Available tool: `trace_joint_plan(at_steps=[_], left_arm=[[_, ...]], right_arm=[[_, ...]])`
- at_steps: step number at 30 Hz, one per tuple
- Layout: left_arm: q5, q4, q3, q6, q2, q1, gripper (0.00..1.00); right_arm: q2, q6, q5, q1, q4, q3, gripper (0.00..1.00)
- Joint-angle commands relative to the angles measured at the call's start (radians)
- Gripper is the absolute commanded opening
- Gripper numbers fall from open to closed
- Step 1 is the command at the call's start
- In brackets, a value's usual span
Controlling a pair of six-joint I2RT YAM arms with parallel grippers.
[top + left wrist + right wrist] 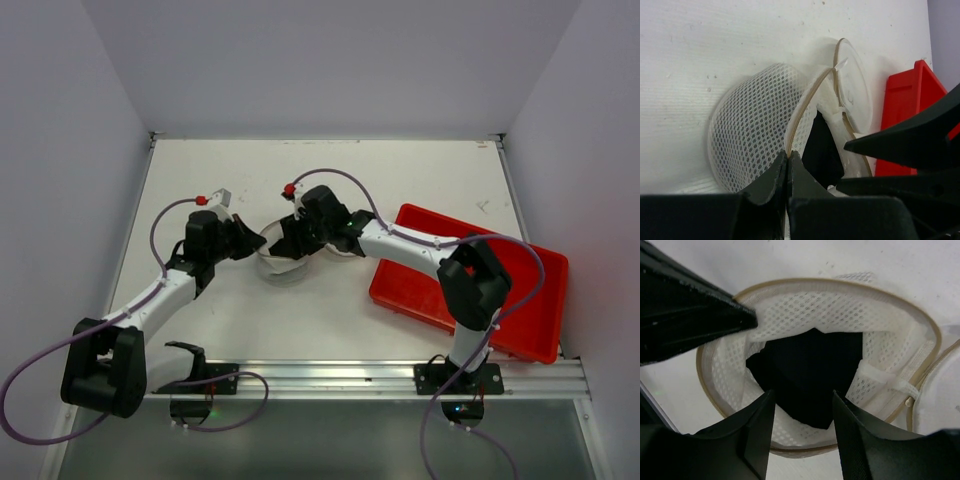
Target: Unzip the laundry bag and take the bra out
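The laundry bag [284,268] is a small round white mesh case lying open in the middle of the table. Its mesh half [750,135] opens upward and its lid half [852,85] lies to the right. A black bra [807,365] sits inside the open half. My left gripper [788,155] is shut on the bag's beige rim and holds it up. My right gripper [803,393] is open at the mouth of the bag, one finger on either side of the bra, not touching it. In the top view my left gripper [256,243] and right gripper [290,244] meet over the bag.
A red plastic tray [470,285] lies to the right of the bag, under my right arm, and shows in the left wrist view [900,110]. White walls close off the table at the back and both sides.
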Motion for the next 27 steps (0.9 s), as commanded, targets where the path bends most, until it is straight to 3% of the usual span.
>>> trace_joint_plan(at_steps=[1,10,16,27], left_arm=[[-0.051,0.011,0.003,0.027,-0.026,-0.005,0.0],[-0.072,0.011,-0.003,0.033,-0.018,-0.007,0.0],[-0.074,0.014,-0.005,0.033,-0.015,-0.005,0.0],[-0.107,0.0,-0.006,0.024,0.006,-0.004,0.0]], right_arm=[[-0.018,-0.053,0.017,0.044,-0.084,0.011,0.52],[0.047,-0.085,0.094,0.067,-0.073,0.091,0.73],[0.131,-0.096,0.149,0.071,-0.11,0.164,0.73],[0.195,-0.028,0.177,0.103,-0.06,0.128,0.77]])
